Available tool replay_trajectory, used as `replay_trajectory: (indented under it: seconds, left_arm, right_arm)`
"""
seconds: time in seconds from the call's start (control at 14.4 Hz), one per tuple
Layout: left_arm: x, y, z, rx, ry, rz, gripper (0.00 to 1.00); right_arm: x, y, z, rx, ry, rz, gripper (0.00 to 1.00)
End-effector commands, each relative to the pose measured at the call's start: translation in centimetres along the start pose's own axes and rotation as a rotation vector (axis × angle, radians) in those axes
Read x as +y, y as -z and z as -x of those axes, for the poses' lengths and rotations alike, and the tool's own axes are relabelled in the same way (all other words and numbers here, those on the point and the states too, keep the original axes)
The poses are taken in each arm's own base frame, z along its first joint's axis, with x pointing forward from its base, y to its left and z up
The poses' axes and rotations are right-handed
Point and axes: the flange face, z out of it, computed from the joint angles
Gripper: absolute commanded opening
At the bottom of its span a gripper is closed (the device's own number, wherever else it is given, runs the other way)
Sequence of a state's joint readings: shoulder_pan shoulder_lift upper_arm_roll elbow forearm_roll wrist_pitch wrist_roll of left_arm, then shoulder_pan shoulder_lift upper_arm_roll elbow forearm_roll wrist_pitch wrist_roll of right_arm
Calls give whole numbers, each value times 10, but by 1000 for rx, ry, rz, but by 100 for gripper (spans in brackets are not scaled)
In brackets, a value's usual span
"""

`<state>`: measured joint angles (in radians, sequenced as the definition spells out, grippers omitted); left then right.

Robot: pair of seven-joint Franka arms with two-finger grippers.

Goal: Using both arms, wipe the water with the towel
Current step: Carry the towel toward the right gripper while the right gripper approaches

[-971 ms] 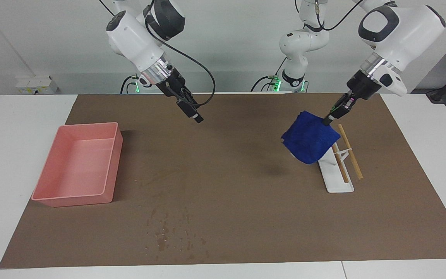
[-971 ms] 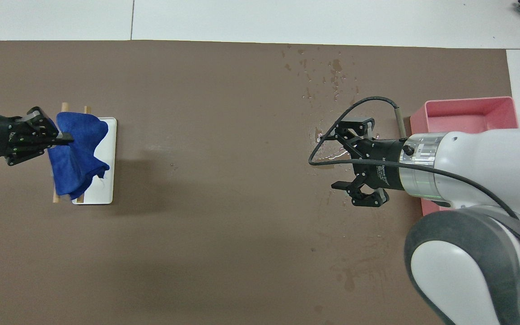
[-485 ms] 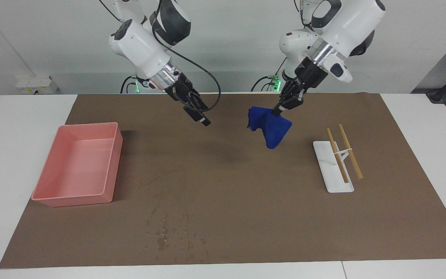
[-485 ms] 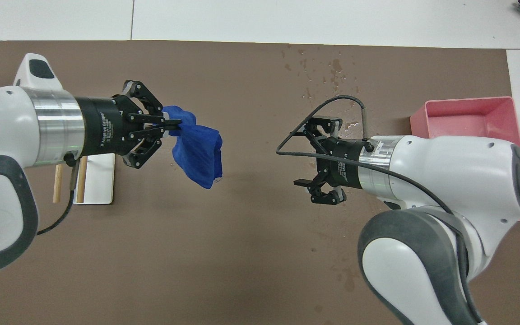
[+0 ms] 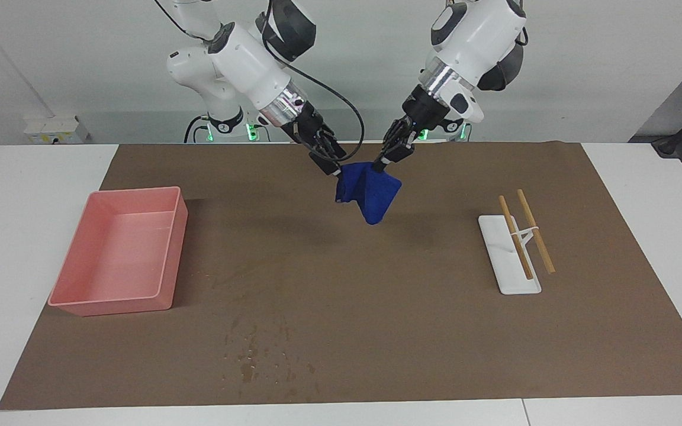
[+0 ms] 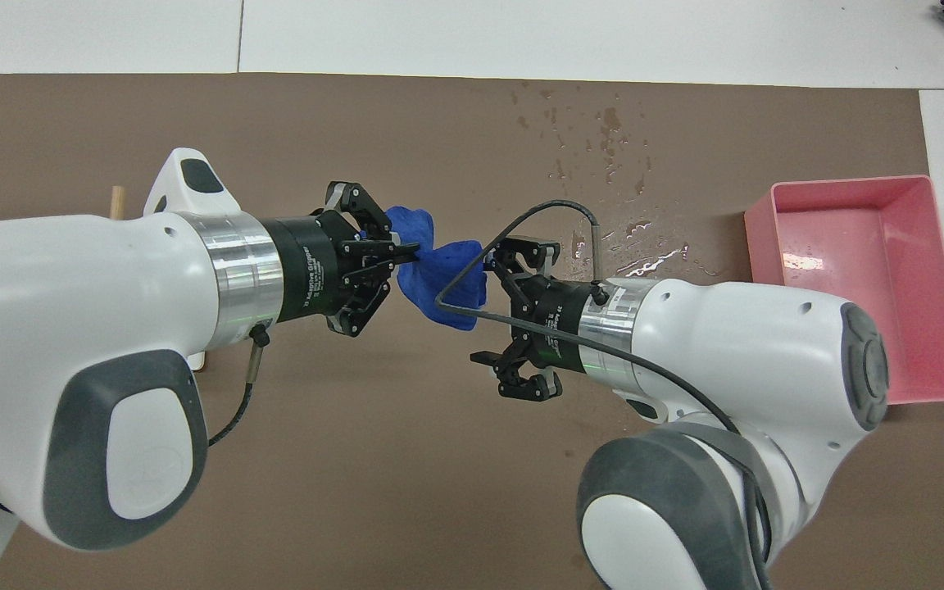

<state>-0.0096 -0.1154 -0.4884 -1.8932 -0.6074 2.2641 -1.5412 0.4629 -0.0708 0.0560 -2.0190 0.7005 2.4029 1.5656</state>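
My left gripper (image 5: 381, 165) has its fingertips pinched together on a top corner of the towel (image 5: 369, 190), which hangs off them in the air above the brown mat (image 5: 341, 355), over the mat's middle strip on the robots' half. My right gripper (image 5: 335, 170) is up against the towel's other top edge with its fingers spread wide; I cannot tell whether they touch the cloth.

Taking the towel as my mark: the water (image 5: 261, 352) lies on the mat farther from the robots and a little toward the right arm's end. The pink bin (image 5: 122, 254) sits well apart toward the right arm's end. The white rack (image 5: 510, 255), with its two wooden rods, sits toward the left arm's end.
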Motion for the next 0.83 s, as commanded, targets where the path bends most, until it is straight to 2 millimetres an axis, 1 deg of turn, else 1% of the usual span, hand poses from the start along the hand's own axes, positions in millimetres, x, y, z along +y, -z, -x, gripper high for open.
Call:
replay_trajectory:
  seconds: [0.0,0.14,0.28,0.35,0.49,0.62,0.76]
  left_arm:
    - [-9,9,1,3,19,19,0]
    - [-11,7,2,4,9,1,0]
    - [-17,3,18,-9,-9,-11,0]
    - [-20,1,24,-13,-17,-19,0]
    - [-23,-1,35,-21,-8,-17,0]
    - [-20,2,38,-26,12,2,0]
    - [-22,0,42,-28,8,12,0]
  right_arm:
    - [-3,1,-3,-13,-9,-36,100]
    - [-7,2,-10,-6,28,-42,100]
    - [-14,8,-22,8,126,-52,100]
    - [-13,8,-24,10,166,-45,100]
    - [-15,10,-28,15,173,-50,100]
    - [-17,11,-30,17,169,-59,100]
    - [-17,11,-31,17,156,-56,100]
